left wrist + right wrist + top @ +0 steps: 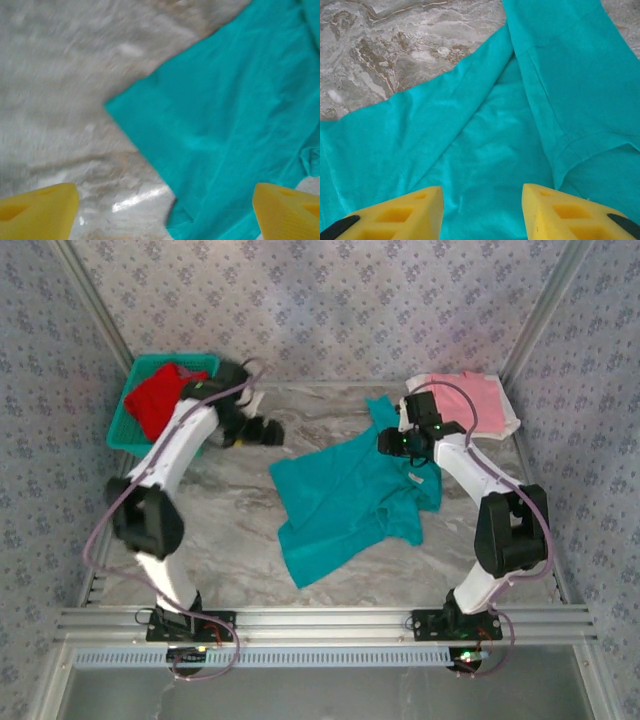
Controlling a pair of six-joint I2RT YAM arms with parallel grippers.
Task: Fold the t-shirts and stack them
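The teal shirt [345,500] lies rumpled and unfolded in the middle of the counter [230,550]. Its long axis runs on a slant from the far right to the near left, and one sleeve is flopped over the body on the right side.

The right fingers [555,210] hang directly over the shirt's far-right end. They are apart with nothing between them, and the cloth and a sleeve hem lie just below and ahead. The left fingers [40,210] are spread wide and empty at the shirt's far-left edge, over bare counter. A corner of the cloth points toward them, and the body of the shirt lies ahead and to their right.

The right arm is therefore the nearer one, already above fabric. The left would need to shift inward to reach an edge.

Both arms bend at the elbow out to their own sides, with the forearms reaching far and inward and the wrists tipped down.

A pink shirt [470,395] lies folded at the far right corner. A red shirt [155,400] sits in the basket [125,425] at the far left.
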